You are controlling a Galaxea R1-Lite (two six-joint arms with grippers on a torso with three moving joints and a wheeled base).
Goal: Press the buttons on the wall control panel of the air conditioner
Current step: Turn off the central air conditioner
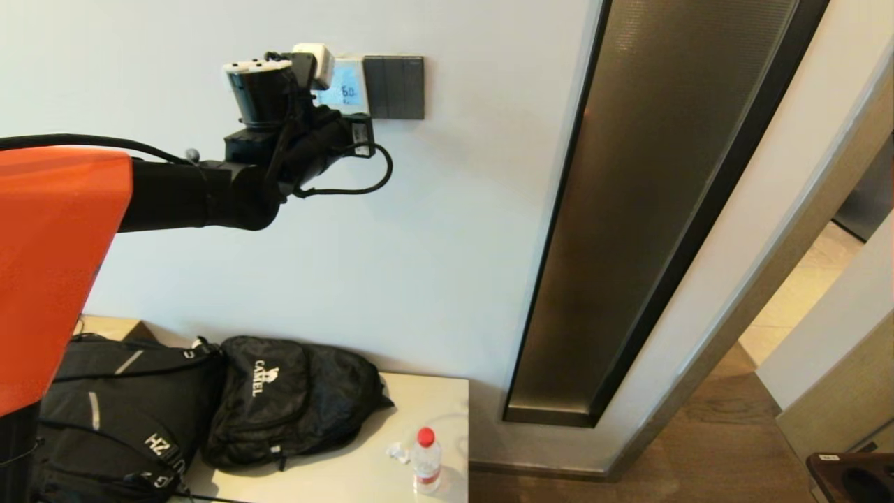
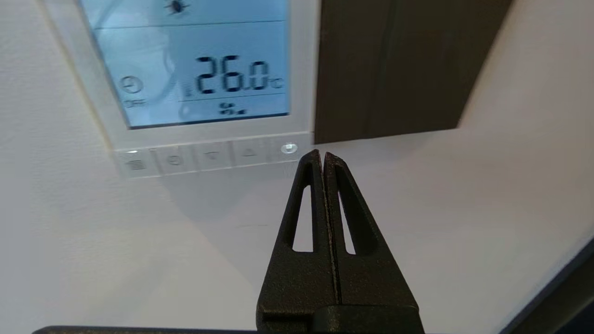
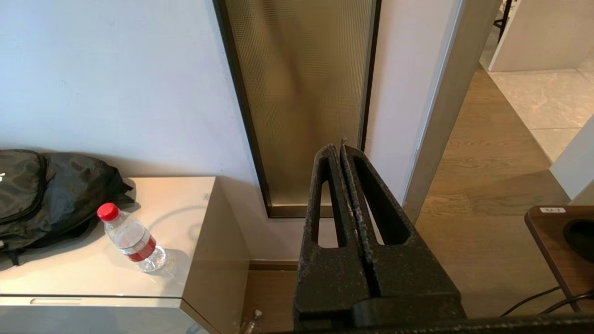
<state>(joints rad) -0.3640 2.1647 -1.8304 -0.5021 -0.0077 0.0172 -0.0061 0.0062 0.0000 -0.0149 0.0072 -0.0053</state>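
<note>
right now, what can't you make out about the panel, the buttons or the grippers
- Head view: the left gripper and the buttons are hidden behind the arm's wrist, which also covers part of the control panel.
- Left wrist view: the panel's top is cut off; whether the shut fingertips touch the wall is unclear.
- Right gripper: out of the head view.

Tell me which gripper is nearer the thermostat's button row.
Left. The left gripper, shut, sits just below the buttons on the thermostat. The right gripper, shut, points forward, toward the framed glass panel in the wall.
</note>
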